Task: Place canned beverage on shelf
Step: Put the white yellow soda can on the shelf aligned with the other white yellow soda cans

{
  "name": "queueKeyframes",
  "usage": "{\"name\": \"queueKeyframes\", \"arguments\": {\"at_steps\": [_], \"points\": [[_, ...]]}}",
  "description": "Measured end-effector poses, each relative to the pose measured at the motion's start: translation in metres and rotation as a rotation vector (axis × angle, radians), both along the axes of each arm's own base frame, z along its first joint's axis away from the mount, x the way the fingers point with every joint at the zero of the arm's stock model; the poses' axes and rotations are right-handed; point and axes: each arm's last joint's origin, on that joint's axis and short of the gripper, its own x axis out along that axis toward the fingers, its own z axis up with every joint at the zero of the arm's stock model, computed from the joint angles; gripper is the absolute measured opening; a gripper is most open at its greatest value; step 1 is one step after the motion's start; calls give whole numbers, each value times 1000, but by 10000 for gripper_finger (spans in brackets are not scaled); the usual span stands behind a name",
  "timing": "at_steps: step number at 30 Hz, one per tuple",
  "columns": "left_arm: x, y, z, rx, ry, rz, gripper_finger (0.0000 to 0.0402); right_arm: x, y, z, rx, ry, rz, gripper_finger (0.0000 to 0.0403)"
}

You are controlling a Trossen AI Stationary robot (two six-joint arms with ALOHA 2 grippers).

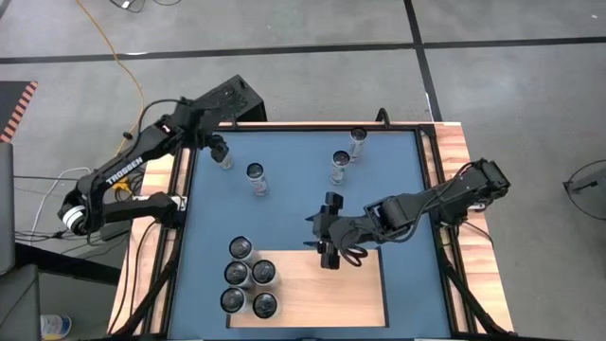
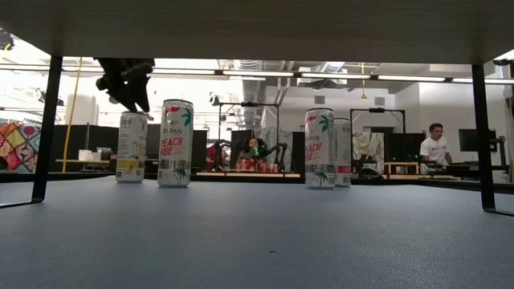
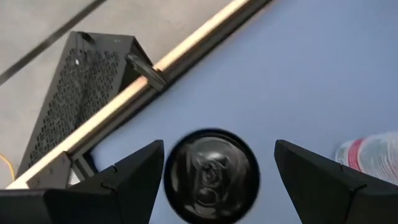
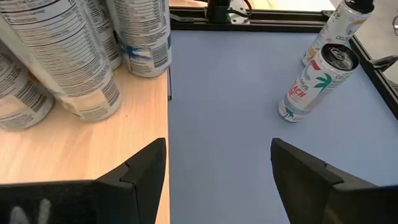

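A: Left end effector point(image 1: 220, 149) is right above a can point(image 1: 224, 161) at the far left of the blue counter point(image 1: 303, 189). Its fingers point(image 3: 134, 180) stand apart on either side of the can's top point(image 3: 211, 176), not gripping it.

B: And the right end effector point(image 1: 328, 248)?

A: At the far edge of the shelf point(image 1: 327, 294), jaws parted, nothing between them.

B: The shelf itself?

A: A flat, pale wood-grain panel standing on black legs over the near middle of the counter. Five cans point(image 1: 249, 276) stand bunched on its left end; the rest is bare.

B: Other cans?

A: Three upright ones out on the blue: one point(image 1: 256, 177) near the left arm's can, and two point(image 1: 347, 154) close together toward the far right. White cans with a palm and "Peach Vibe" lettering point(image 2: 175, 143).

B: Anything else?

A: A black perforated box point(image 3: 78, 87) beyond the counter's far left corner, and a person point(image 2: 434, 148) seated in the room behind.
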Motion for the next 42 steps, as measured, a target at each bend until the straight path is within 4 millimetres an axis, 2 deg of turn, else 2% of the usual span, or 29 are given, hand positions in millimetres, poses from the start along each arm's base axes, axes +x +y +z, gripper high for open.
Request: {"name": "queueKeyframes", "arguments": {"at_steps": [10,15,21,26,34,38,42], "points": [[-2,-2,-38,-47,31,34,291,0,0,0,1,-1,2,265],[-3,-3,-49,-52,16,53,291,0,0,0,1,-1,2,265],[-1,-1,-47,-41,-28,72,284,0,0,0,1,-1,1,265],[-1,-1,-47,-45,-44,87,234,0,0,0,1,-1,1,265],[0,-2,-45,-80,-74,64,234,0,0,0,-1,-1,-1,265],[1,-8,-30,-114,-163,0,234,0,0,0,-3,-2,-2,265],[1,-18,-3,-51,-246,-40,234,0,-1,0,-10,-3,-3,265]]}}
